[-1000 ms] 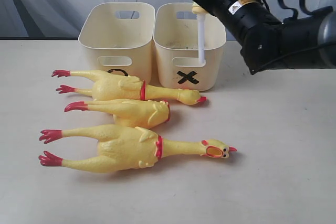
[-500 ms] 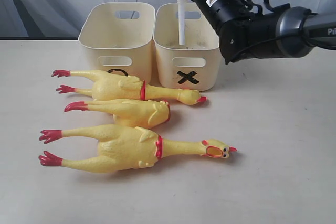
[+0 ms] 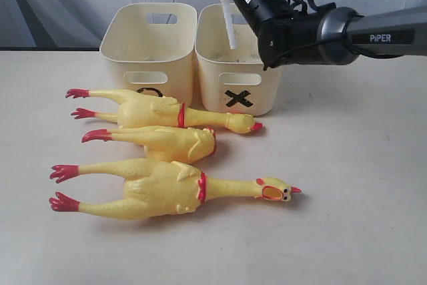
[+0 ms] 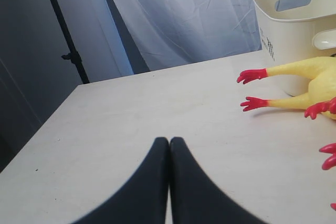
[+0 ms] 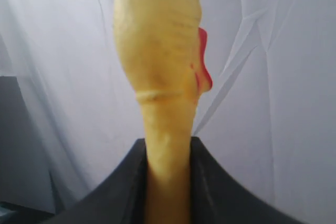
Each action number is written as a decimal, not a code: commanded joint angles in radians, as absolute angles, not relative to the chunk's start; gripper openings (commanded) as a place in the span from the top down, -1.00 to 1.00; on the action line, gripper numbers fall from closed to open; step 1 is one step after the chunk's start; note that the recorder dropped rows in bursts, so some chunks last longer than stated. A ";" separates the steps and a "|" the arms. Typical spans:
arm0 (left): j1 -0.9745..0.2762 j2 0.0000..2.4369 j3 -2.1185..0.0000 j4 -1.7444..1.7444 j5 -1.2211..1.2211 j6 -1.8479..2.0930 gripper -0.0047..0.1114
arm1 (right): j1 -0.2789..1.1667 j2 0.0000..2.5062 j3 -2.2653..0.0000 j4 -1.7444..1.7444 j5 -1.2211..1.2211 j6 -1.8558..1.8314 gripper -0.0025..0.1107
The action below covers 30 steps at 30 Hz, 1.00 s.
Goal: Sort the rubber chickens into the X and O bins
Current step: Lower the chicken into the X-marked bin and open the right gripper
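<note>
The right fingers (image 5: 121, 192) clamp a chicken (image 5: 157, 51) over the X bin (image 3: 267, 91); releasing it comes next. The left fingers (image 4: 152, 182) are pressed together, empty.

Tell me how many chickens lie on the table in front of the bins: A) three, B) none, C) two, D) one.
A: the back chicken, the middle chicken and the front chicken lie side by side on the table.
</note>
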<state>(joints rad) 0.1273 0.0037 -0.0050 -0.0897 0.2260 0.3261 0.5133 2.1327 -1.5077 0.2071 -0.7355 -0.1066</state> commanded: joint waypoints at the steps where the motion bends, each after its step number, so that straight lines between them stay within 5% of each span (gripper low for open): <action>1: 0.130 0.000 0.000 -0.089 0.217 0.322 0.92 | 0.508 2.157 -1.550 0.273 -0.676 -0.297 0.97; 20: 0.130 0.000 0.000 -0.089 0.217 0.322 0.92 | 0.508 2.174 -1.550 0.548 -0.596 -0.744 0.96; 23: 0.130 0.000 0.000 -0.089 0.217 0.322 0.92 | 0.508 2.174 -1.550 0.548 -0.596 -0.744 0.71; 30: 0.130 0.000 0.000 -0.089 0.217 0.322 0.92 | 0.508 2.174 -1.550 0.548 -0.600 -0.744 -0.26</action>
<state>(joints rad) 0.1273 0.0037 -0.0050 -0.0897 0.2260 0.3261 0.5133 2.1783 -1.5451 0.5443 -0.5860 -0.7384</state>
